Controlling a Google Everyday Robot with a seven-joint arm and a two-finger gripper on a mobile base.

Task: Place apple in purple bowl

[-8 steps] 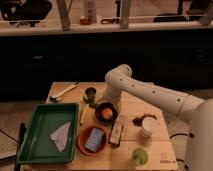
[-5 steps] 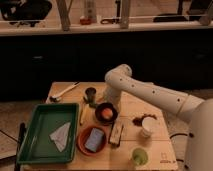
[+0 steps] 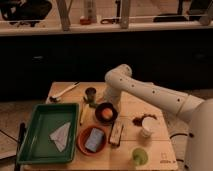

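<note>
Reaching from the right over wooden table (image 3: 127, 154): white arm (image 3: 150, 92), gripper (image 3: 110, 101) just behind and above purple bowl (image 3: 97, 112), grip state impossible to tell. Sitting inside that bowl, directly below gripper: apple (image 3: 107, 114); placement seemingly done.

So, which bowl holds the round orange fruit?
The dark purple bowl right by the gripper, holding the apple; the orange-red bowl nearer the front holds something blue.

Apple (image 3: 107, 114) inside purple bowl (image 3: 98, 110), hand (image 3: 109, 100) just above
</note>
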